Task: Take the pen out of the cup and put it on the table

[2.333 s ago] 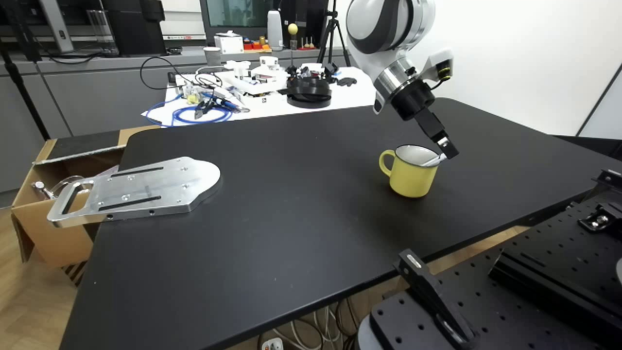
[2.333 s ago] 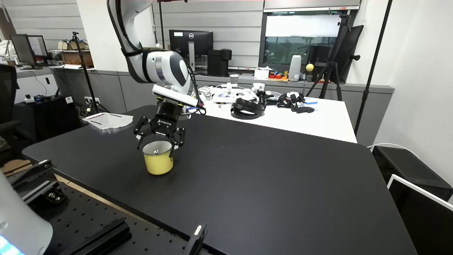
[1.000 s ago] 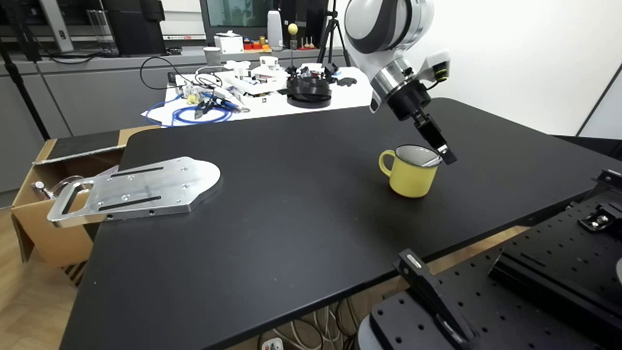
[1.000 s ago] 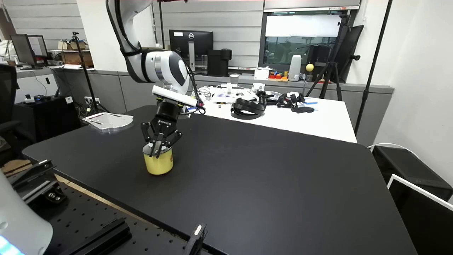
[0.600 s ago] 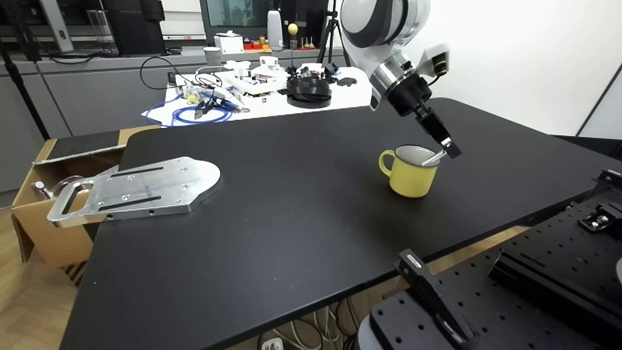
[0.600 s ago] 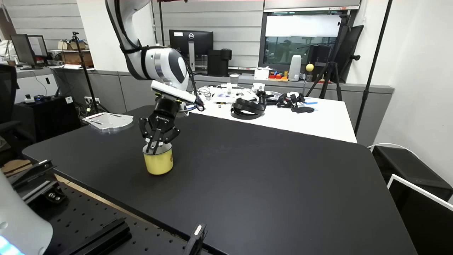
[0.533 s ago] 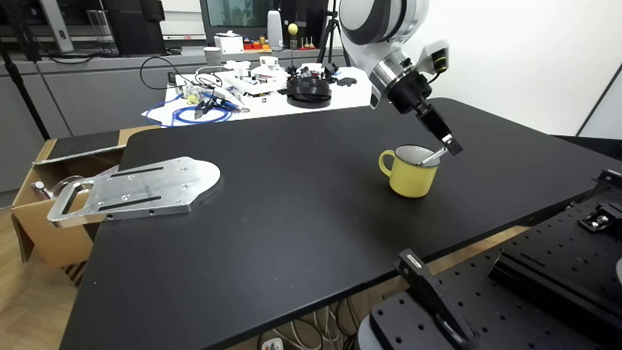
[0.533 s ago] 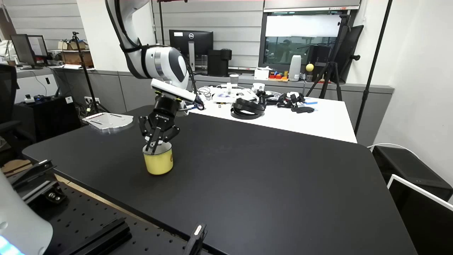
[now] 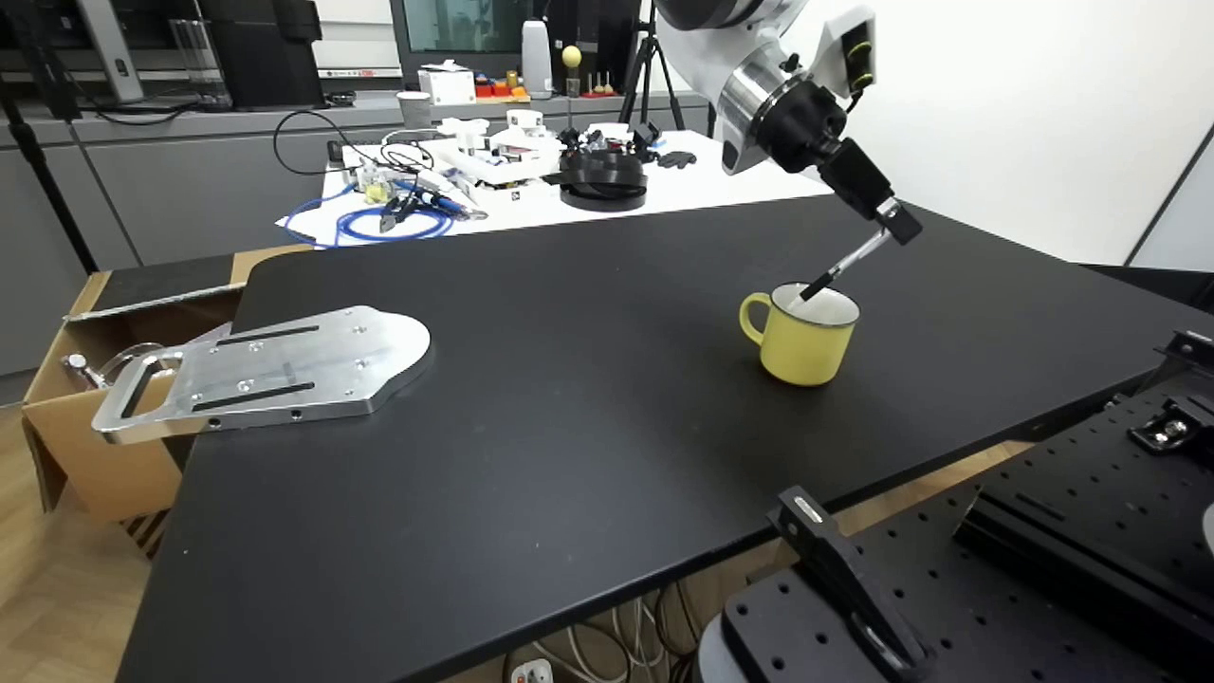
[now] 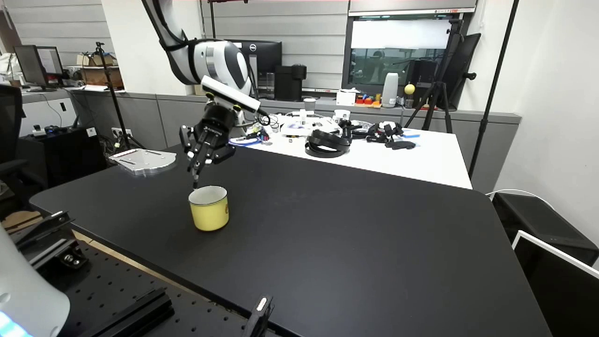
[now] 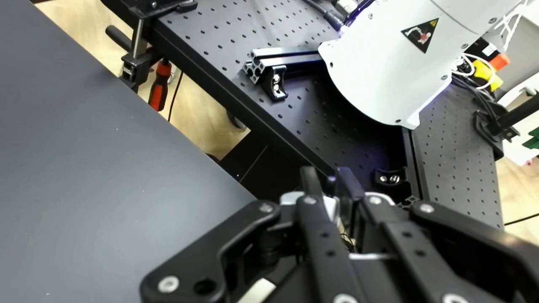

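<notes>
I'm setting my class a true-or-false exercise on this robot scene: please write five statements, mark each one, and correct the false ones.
1. The end effector grips the pen. True.
2. The yellow mug stands upright on the black tabletop. True.
3. The pen lies flat on the black tabletop. False: it is held up at a slant.
4. The metal plate juts past the black tabletop's edge. True.
5. The metal plate leans against the yellow mug. False: the two are apart.

White arm, silver collar; black claw, pale screws
</notes>
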You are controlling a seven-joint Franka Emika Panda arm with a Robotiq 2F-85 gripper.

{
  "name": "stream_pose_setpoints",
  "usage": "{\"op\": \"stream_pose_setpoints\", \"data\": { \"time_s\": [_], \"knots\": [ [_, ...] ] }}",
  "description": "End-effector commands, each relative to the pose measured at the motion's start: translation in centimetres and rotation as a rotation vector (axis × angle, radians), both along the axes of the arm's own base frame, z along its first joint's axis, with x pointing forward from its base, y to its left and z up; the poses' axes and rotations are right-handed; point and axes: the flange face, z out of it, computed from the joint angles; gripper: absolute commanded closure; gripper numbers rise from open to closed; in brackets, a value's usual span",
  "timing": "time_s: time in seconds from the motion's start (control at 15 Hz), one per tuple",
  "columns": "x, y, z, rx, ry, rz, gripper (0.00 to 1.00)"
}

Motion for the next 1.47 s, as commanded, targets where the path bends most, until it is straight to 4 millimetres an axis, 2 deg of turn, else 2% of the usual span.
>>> {"op": "stream_pose_setpoints", "data": {
  "time_s": [0.0,0.33,0.47,0.6,0.93,1.4],
  "knots": [
    [0.7,0.1,3.6,0.011,0.018,0.0,0.96],
    [1.7,-0.8,7.0,-0.016,-0.082,-0.013,0.96],
    [2.3,-1.4,7.6,-0.012,-0.171,-0.029,0.96],
    [3.3,-2.4,7.5,0.0,-0.277,-0.054,0.96],
    [5.6,-5.8,4.3,0.031,-0.543,-0.167,0.96],
    [6.7,-9.3,-1.5,-0.046,-0.841,-0.3,0.96]
  ]
}}
